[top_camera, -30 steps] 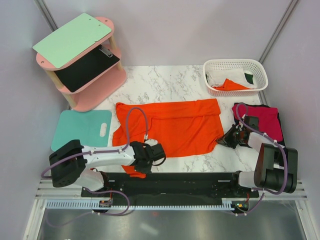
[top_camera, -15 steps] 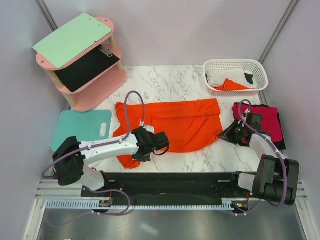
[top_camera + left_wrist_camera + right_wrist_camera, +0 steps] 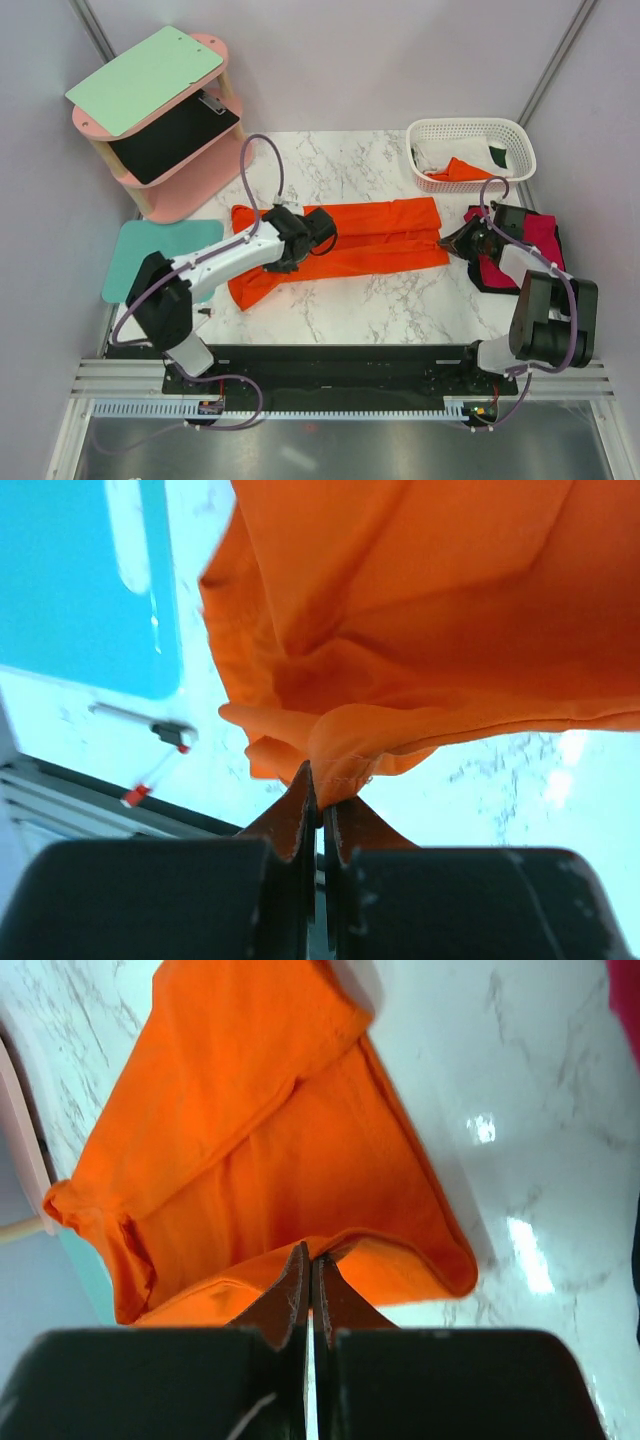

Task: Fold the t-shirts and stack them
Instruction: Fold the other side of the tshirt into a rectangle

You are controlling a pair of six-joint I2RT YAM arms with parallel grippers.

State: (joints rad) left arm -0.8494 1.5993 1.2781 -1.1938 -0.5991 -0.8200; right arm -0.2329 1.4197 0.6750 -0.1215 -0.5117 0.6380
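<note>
Both arms have swung away from the robot, carrying the near hem of the orange t-shirt [image 3: 385,238] up and over toward its far edge; what lay spread wide a second ago is now a long narrow band across the marble tabletop [image 3: 350,170], one sleeve trailing at its left end; I judge the second lengthwise fold to be all but laid, with release and smoothing yet to come.

Left hand [image 3: 318,798] is pressed together, pinching a gathered bit of orange hem; right hand [image 3: 310,1265] likewise pinches the hem at the band's other end; both hang just over the cloth.

By count: two hands, both busy; one orange t-shirt in the fold; one crimson shirt [image 3: 535,240] lying folded at the right on a black shirt [image 3: 480,278], so a stack of two; one white basket [image 3: 470,123] holding three visible cloths, white [image 3: 435,155], orange [image 3: 460,170] and dark green [image 3: 500,155]; one teal mat [image 3: 150,255] at the left.
</note>
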